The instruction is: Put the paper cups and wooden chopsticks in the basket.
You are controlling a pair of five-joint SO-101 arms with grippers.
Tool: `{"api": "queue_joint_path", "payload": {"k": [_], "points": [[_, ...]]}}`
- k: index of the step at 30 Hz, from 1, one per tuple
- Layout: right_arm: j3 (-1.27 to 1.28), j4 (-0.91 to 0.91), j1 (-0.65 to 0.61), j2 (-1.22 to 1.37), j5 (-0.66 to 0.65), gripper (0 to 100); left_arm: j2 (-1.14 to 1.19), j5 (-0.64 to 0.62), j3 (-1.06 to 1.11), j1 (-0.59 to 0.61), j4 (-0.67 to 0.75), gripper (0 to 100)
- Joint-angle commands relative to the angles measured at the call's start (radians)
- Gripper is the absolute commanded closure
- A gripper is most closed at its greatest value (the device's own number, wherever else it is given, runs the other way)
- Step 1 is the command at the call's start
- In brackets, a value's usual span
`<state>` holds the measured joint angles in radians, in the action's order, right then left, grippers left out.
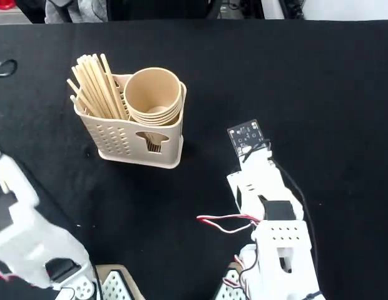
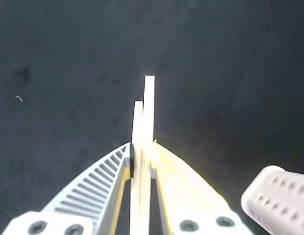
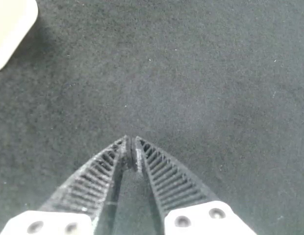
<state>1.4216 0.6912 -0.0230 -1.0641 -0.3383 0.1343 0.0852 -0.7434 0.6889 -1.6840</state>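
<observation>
A beige slotted basket (image 1: 134, 139) stands on the black table at the back left. It holds a stack of paper cups (image 1: 153, 94) and a bundle of wooden chopsticks (image 1: 97, 84) leaning upright beside them. In the left wrist view my left gripper (image 2: 141, 149) is shut on two pale wooden chopsticks (image 2: 148, 107), which stick out past its tips over bare black cloth. My right gripper (image 3: 131, 147) is shut with nothing in it, just above the cloth. The right arm (image 1: 269, 212) lies to the right of the basket. The left arm (image 1: 25, 244) sits at the near left corner.
A pale rounded corner (image 3: 10, 29) shows at the edge of the right wrist view. A pale perforated piece (image 2: 274, 196) sits close to the left gripper. Red and white wires (image 1: 225, 222) loop off the right arm. Black cloth (image 1: 331, 94) covers the table.
</observation>
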Motion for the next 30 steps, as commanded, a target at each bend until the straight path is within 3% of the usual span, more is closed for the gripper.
{"api": "queue_joint_path", "payload": {"k": [1,7,12,17,20,23,30], "points": [[-0.007,-0.017,-0.011,-0.021,-0.006,98.4,-0.278,0.003,0.249,-0.039,0.117,97],[-0.007,-0.017,-0.011,-0.021,-0.006,98.4,-0.752,0.0,0.854,-0.081,0.555,97],[-0.007,-0.017,-0.011,-0.021,-0.006,98.4,-1.241,-0.081,1.354,-0.11,1.04,97],[-0.007,-0.015,-0.011,-0.021,-0.006,98.4,-1.708,-0.137,1.705,-0.246,1.419,97],[-0.007,-0.015,-0.011,-0.021,-0.006,98.4,-1.872,-0.18,1.771,-0.302,1.583,97],[-0.007,-0.015,-0.009,-0.021,-0.006,98.4,-1.895,-0.25,1.73,-0.335,1.656,97],[-0.005,-0.017,-0.011,-0.021,-0.006,98.4,-1.682,-0.347,1.406,-0.395,1.554,97]]}}
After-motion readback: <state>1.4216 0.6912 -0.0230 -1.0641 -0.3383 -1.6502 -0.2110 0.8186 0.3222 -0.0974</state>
